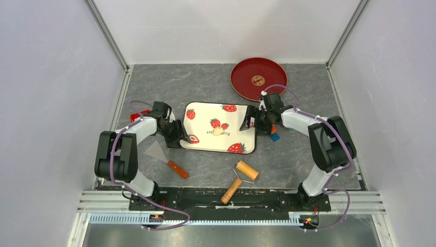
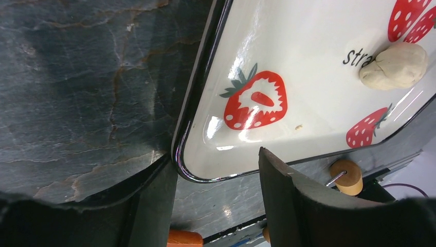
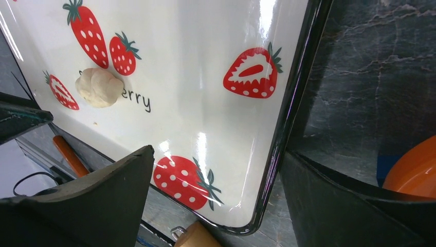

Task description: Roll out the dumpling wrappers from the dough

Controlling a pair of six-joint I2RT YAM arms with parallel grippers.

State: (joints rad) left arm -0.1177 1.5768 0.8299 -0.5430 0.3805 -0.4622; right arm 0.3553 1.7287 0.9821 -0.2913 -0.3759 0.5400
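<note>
Left hand [image 1: 181, 135] and right hand [image 1: 252, 121], the left part open, the right spread wide, astride the 9 and 3 o'clock rims of the strawberry tray [image 1: 234, 121] on the counter [image 1: 288, 154]. Best closed evenly on both rims, tray kept level. Dough lump [image 1: 218, 131] mid-tray, not yet rolled, clear of both: 3 o'clock from left hand, 9 o'clock from right.

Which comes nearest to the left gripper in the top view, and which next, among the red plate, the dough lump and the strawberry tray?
Measured from the left gripper:
1. The strawberry tray: its near left corner sits between the open fingers.
2. The dough lump: mid-tray, to the gripper's right.
3. The red plate: far side of the table, to the right, beyond the tray.
</note>
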